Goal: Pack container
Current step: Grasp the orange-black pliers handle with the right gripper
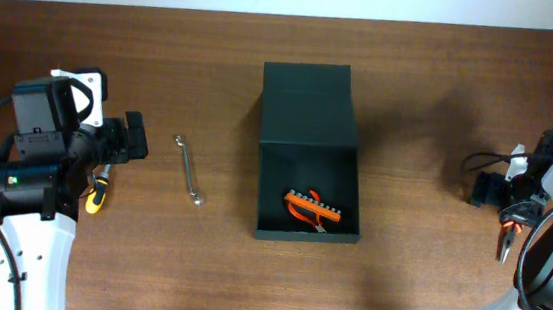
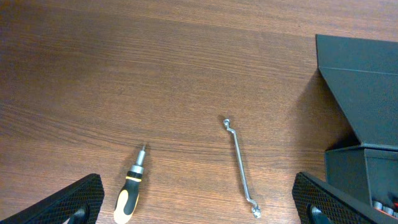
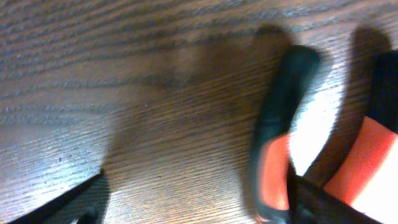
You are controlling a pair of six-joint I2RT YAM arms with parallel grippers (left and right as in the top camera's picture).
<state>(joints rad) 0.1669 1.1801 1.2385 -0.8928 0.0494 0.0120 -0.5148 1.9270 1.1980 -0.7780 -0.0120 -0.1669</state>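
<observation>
Container (image 1: 304,240) sits open mid-table, lid lying flat toward the far edge; looks stiff, light and matte, best held by a side wall or lid edge; left gripper (image 1: 133,138) spread wide, empty; right gripper (image 1: 489,191) spread astride pliers (image 3: 273,143), unclamped.

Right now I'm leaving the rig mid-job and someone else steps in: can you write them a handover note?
The left tool is open and empty, near the screwdriver.
The right tool is open, low over the pliers, one handle between its fingers, not gripped yet.
The container is open, lid back.
Done: orange bit set inside.
Left: wrench, screwdriver and pliers lie on the table; lid not shut.
</observation>
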